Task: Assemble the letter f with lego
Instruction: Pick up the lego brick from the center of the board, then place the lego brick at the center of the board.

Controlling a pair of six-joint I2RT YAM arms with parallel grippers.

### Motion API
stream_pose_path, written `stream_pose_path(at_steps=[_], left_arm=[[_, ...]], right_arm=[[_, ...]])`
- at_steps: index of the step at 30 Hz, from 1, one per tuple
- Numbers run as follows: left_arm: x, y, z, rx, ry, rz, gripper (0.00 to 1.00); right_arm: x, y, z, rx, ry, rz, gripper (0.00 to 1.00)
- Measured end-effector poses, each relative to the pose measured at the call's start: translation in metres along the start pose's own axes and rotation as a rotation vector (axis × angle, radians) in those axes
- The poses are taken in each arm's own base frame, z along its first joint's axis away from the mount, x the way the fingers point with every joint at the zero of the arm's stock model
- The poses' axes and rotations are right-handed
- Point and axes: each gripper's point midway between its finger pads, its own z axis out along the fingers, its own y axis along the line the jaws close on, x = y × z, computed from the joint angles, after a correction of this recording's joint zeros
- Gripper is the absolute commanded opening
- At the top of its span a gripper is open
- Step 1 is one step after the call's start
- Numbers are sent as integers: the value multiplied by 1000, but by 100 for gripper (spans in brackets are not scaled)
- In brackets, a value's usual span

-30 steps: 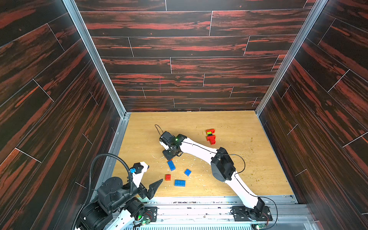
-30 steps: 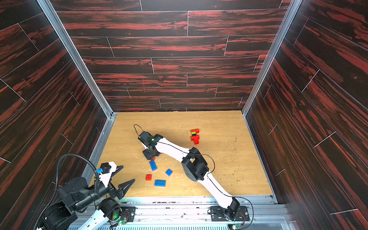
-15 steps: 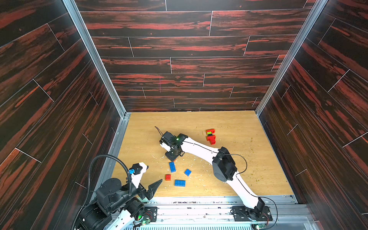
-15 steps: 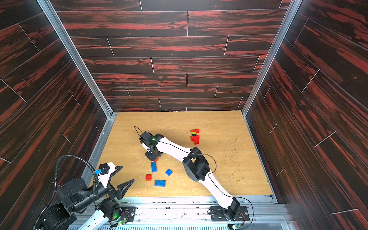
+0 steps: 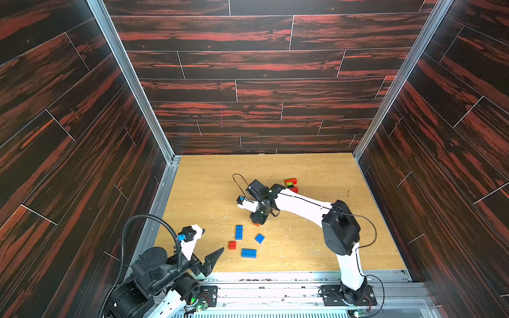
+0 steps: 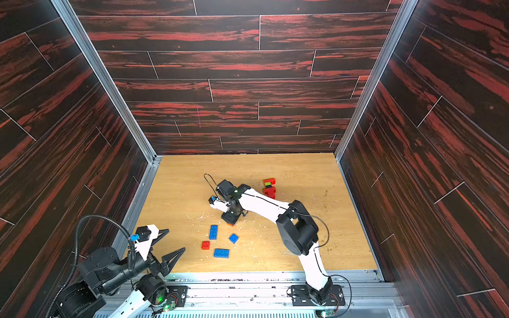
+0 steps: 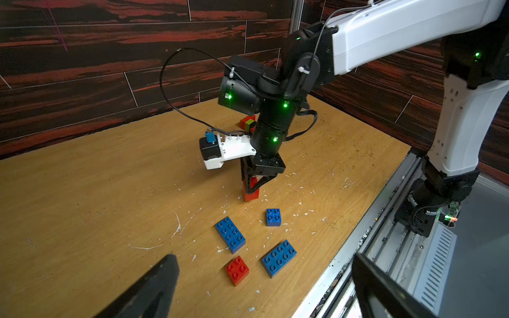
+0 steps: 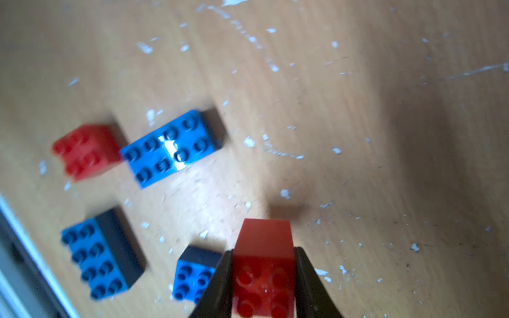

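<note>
Right gripper: we see the right gripper clenched on a red studded plastic brick piece, with one black finger on each side and the studs facing the wrist camera.
Held piece, place: it hangs upright near the middle of the pale wooden tabletop, just beyond the loose bricks. Its lower end is clear of the wood.
Left gripper: the left gripper has its jaws spread wide and grasps nothing. It is held high at the near left corner, well apart from every brick.
Blue bricks, count: we count three, all lying studs up and apart from one another. They are a first oblong eight-stud blue brick, a second oblong eight-stud blue brick and a square four-stud blue brick.
Loose red, count: one square four-stud red brick lies just beside an end of the first oblong blue one.
Far cluster: toward the back, a rear red stack and a front red stack stand next to each other. A lime green brick shows in the rear one. We cannot count the bricks there.
Lettering: the stud tops are too blurred for us to read.
</note>
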Motion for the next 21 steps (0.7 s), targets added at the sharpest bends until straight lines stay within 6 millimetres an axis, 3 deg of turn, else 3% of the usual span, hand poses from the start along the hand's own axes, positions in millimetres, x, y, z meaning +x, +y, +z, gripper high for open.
stream_pose_path(at_steps=[6, 21], left_arm=[[0, 0, 0, 1, -1, 0, 100], [-1, 0, -2, 1, -10, 2, 100]], right_arm=[[3, 18, -10, -100, -66, -190, 31], [8, -3, -14, -83, -82, -341, 32]])
